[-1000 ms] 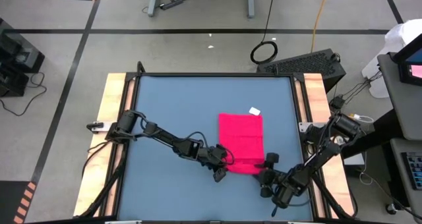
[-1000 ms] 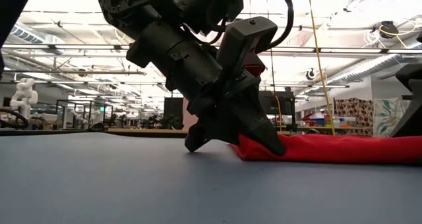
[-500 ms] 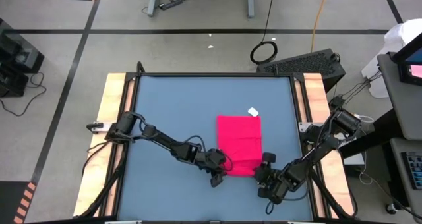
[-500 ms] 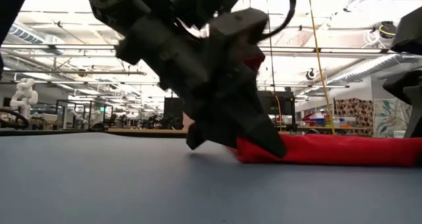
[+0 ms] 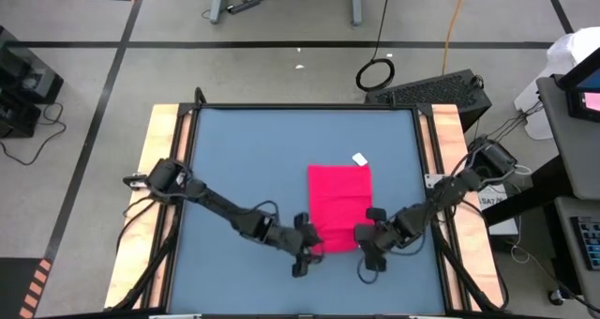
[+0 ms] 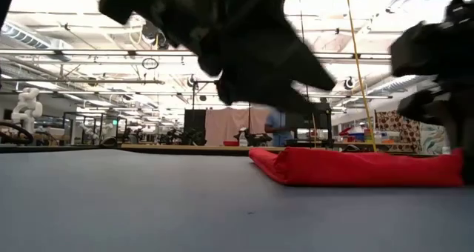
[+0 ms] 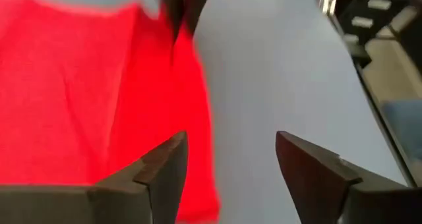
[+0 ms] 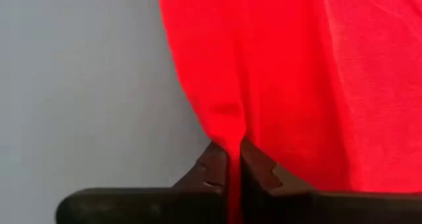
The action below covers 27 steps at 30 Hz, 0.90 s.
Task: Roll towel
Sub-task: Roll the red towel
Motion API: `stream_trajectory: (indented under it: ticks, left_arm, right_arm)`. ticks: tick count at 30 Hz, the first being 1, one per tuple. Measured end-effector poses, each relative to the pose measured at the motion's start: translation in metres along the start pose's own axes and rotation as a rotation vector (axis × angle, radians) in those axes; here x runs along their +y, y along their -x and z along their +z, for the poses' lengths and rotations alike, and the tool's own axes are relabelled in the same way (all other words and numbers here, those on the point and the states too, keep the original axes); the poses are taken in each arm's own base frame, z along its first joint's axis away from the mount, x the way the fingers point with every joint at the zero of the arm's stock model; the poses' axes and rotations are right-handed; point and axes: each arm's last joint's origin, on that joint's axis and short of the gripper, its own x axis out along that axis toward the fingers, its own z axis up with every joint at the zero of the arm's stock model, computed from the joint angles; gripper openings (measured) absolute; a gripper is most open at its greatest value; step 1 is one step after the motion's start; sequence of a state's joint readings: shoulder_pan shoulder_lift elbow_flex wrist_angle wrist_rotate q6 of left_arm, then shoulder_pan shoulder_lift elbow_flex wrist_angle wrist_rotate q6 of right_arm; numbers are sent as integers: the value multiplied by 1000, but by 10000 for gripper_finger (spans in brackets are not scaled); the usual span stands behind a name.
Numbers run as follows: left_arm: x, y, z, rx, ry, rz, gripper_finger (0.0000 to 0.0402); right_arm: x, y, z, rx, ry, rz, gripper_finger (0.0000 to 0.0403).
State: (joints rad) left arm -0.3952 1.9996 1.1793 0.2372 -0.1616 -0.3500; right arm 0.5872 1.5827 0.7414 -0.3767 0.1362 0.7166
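Note:
The pinkish-red towel [image 5: 338, 205] lies flat on the blue tabletop [image 5: 253, 159], its white tag [image 5: 360, 159] at the far right corner. In the low view its near end [image 6: 355, 167] shows as a thick, doubled-over band. My left gripper [image 7: 227, 165] hangs open just above the towel's near left corner [image 5: 314, 246], touching nothing. My right gripper [image 8: 234, 159] is shut on the towel at the near right corner [image 5: 364, 235]. My right gripper pinches a raised pucker of cloth [image 8: 232, 128] at the towel's near edge, by the right corner, between its two fingers. The fingers slant steeply down from the table's near right. The rest of the towel lies on the table.
Wooden rails [image 5: 161, 169] run along the table's left and right sides. Bare blue tabletop lies left of and beyond the towel. A black keyboard case [image 5: 431, 89] and cables sit on the floor past the far right corner.
My left gripper has opened, let go of the towel's near left corner, risen and drawn back toward the near edge while rolling. My right gripper has shut on the towel's near edge. The towel's near end stays doubled over.

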Motion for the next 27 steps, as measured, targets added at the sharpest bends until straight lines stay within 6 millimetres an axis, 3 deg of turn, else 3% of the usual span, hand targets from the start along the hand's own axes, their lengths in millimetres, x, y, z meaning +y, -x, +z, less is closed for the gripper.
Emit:
stream_trajectory:
  ticks: [3, 8, 17, 27]
  left_arm:
    - [-14, -3, -2, -100, -55, 61, 235]
    - [-26, -12, -21, -114, -119, 137, 235]
    - [-25, -25, -44, -87, -236, 257, 235]
    - [-11, -29, -44, -10, -239, 221, 229]
  right_arm:
    - [-11, -2, 10, 18, -20, 29, 7]
    - [-23, -3, 19, 40, -40, 64, 12]
    - [-28, -3, 23, 55, -35, 99, 13]
    - [-28, -3, 24, 54, -23, 101, 13]
